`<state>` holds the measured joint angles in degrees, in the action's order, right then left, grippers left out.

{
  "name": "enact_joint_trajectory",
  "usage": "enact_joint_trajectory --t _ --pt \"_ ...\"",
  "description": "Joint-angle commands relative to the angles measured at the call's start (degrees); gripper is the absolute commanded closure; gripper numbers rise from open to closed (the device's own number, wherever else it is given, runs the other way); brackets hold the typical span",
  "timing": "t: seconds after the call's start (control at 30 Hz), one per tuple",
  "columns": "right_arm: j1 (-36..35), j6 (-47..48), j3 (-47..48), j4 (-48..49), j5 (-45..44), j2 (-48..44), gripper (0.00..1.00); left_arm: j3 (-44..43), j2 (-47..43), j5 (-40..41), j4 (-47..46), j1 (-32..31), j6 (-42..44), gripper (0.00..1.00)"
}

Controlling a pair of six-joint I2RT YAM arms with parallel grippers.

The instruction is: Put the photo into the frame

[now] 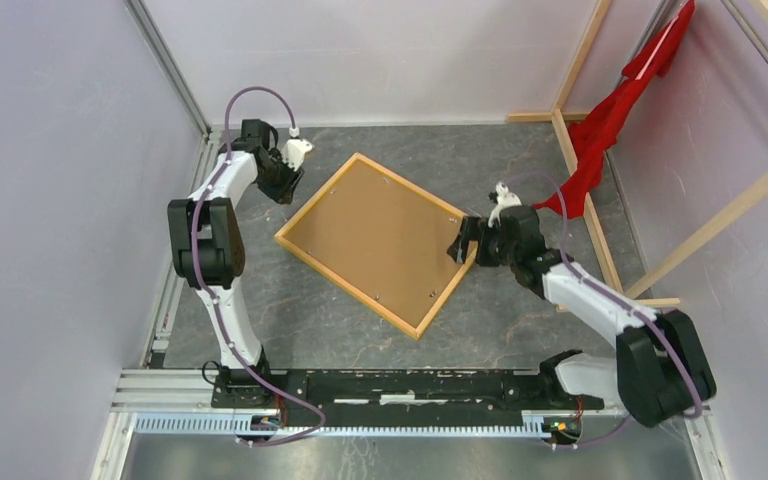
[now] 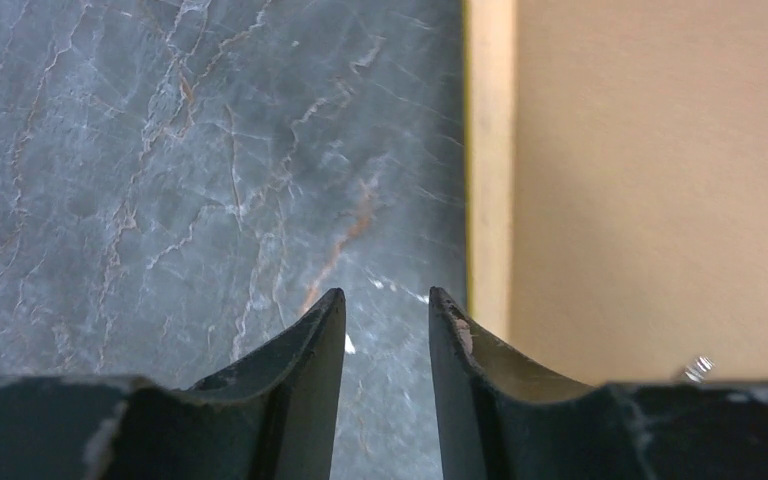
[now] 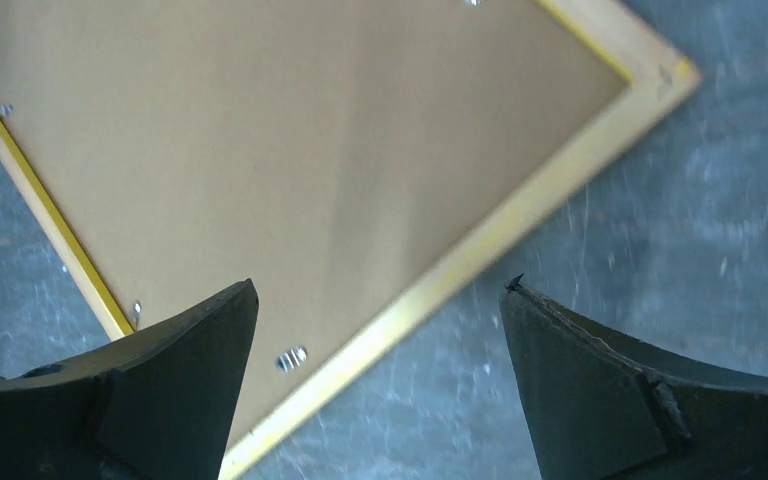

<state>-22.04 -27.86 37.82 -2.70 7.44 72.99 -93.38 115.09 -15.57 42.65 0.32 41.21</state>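
Observation:
The frame [image 1: 348, 288] lies back side up and turned diagonally on the dark marble table, with a brown backing sheet [image 1: 375, 243] filling it. The photo is hidden. My left gripper [image 1: 285, 190] hovers just outside the frame's upper-left side. In the left wrist view it [image 2: 387, 297] is open a little over bare table, with the pale wood rail [image 2: 490, 150] just right of its right finger. My right gripper [image 1: 463, 245] stands wide open over the frame's right side. The rail [image 3: 520, 215] runs between its fingers and the backing [image 3: 310, 130] lies behind the left one.
Small metal tabs [image 3: 291, 357] sit along the inside of the backing's edge. Bare wooden beams [image 1: 588, 215] with a red cloth [image 1: 610, 110] stand at the back right. Grey walls close in the left and back. The arms' base rail [image 1: 360, 420] runs along the near edge.

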Motion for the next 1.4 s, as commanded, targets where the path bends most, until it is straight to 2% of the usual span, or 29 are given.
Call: enact_joint_trajectory --t 0.0,0.17,0.37,0.6,0.8,0.9,1.0,1.1,1.2,1.23,1.37 --pt "0.24 -2.88 -6.23 0.92 0.35 -7.39 0.02 -0.8 2.25 4.23 -8.85 -0.4 -6.48 0.58" --pt "0.71 -5.45 -11.11 3.55 5.73 -6.28 0.02 3.31 4.03 3.45 -9.78 -0.4 -4.7 0.6" --pt "2.25 -5.52 -9.03 8.17 9.61 0.23 0.02 14.8 -2.43 -5.15 -8.75 -0.4 3.51 0.57" --pt "4.7 -2.08 -0.77 6.21 10.73 8.53 0.02 25.94 -10.4 -9.81 -0.36 -0.4 16.68 0.56" --pt "6.26 2.64 7.39 0.11 6.93 14.3 0.02 32.09 -15.61 -12.17 9.22 -0.51 25.83 0.56" --pt "7.1 3.58 8.61 -1.02 4.97 14.95 0.02 33.76 -17.48 -13.53 14.22 -0.78 28.56 0.56" --pt "7.79 4.34 9.93 -2.01 2.64 13.47 0.02 31.62 -17.79 -16.48 19.43 1.09 29.96 0.55" --pt "7.62 4.58 10.44 -1.74 1.02 9.66 0.03 26.21 -16.32 -20.94 21.23 4.62 27.75 0.55" --pt "6.18 3.29 9.02 0.06 0.12 5.69 0.03 20.64 -13.26 -24.54 19.82 7.42 20.33 0.54" --pt "5.25 2.88 8.45 0.88 -0.1 4.75 0.03 19.36 -12.35 -25.36 17.82 7.97 16.07 0.54" --pt "-1.73 1.37 9.11 4.55 -0.91 4.98 0.04 18.4 -8.91 -28.83 15.2 8.19 11.45 0.54"
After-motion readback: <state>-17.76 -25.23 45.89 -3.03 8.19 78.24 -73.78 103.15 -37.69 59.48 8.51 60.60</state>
